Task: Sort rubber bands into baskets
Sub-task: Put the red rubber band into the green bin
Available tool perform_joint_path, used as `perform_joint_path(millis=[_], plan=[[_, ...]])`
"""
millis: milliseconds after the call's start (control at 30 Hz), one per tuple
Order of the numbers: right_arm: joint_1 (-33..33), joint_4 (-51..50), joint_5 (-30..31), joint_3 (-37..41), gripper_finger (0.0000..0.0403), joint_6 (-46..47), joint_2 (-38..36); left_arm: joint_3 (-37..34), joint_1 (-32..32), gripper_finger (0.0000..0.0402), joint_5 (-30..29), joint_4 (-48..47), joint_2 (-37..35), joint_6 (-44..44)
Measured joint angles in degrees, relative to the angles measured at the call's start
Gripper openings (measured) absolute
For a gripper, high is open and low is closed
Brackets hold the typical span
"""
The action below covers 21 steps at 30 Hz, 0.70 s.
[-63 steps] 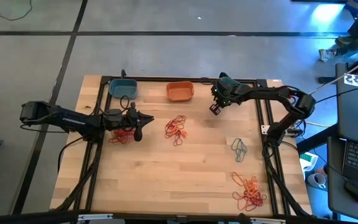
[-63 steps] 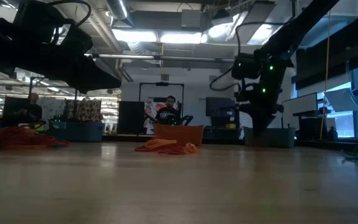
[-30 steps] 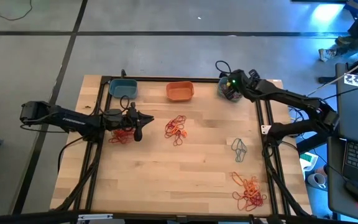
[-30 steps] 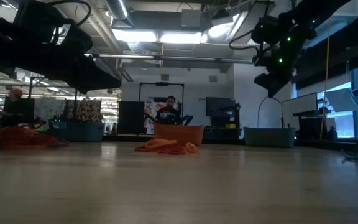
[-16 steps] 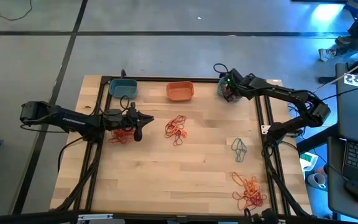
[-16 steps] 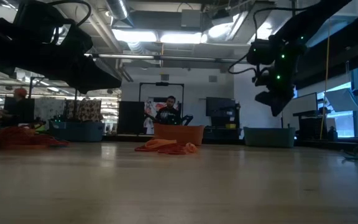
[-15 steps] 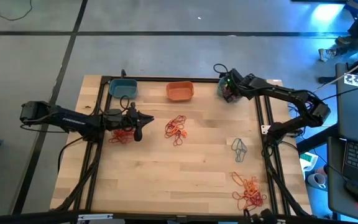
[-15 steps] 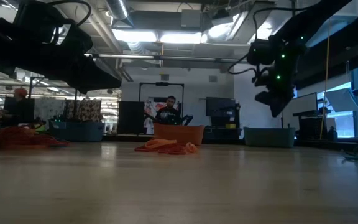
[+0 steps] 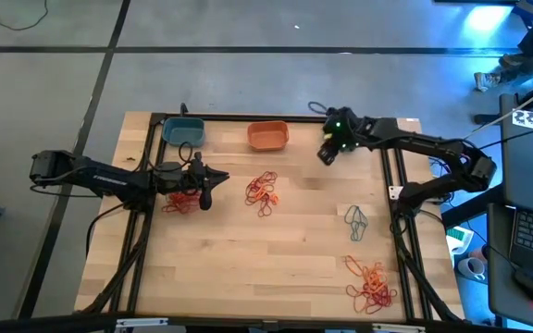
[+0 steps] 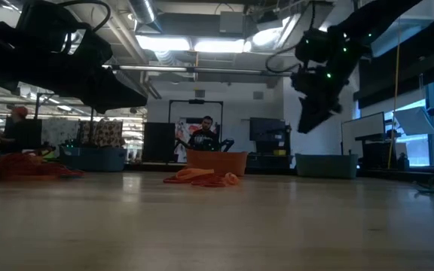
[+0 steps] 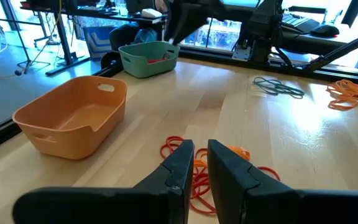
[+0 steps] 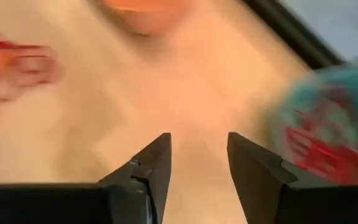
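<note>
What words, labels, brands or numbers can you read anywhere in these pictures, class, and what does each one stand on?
None can be read.
Left arm: pale lettering along its link in the high view, too small to read.
Black-and-white marker at the high view's right edge: a pattern, not text.
Poster on the far wall in the low view: too blurred to read.
Baskets, bands, table: no print visible.

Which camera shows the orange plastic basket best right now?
Left wrist view: the orange plastic basket is close, its empty inside visible. High view shows it small; low view only its side; right wrist view shows a blur.
</note>
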<state>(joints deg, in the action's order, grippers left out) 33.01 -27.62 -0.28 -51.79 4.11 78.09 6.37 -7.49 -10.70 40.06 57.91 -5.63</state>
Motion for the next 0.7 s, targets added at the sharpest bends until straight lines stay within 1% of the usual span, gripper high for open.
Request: perform_joint_path(millis=[167,333,467,700], plan=[[-7.62,7.31,-1.31,0.00,0.0157,-0.20,1.43,0.00,0.07,0.0045,0.00,0.19,-0.02,-0.21],[-13.67,13.21,-1.92,0.00,0.0157,-1.96,4.86,-0.02,0.05,0.0045,0.00,0.13,0.00,-0.21],[-17.47,16.62,-3.34,0.00,0.0157,-3.47,9.18,-0.01,0.05,0.0045,0.00,0.08,-0.01,-0.22],[-23.20,22.62,-3.43,0.00,0.0157,-4.56,15.95,-0.01,0.05,0.0045,0.00,0.07,-0.01,-0.28]])
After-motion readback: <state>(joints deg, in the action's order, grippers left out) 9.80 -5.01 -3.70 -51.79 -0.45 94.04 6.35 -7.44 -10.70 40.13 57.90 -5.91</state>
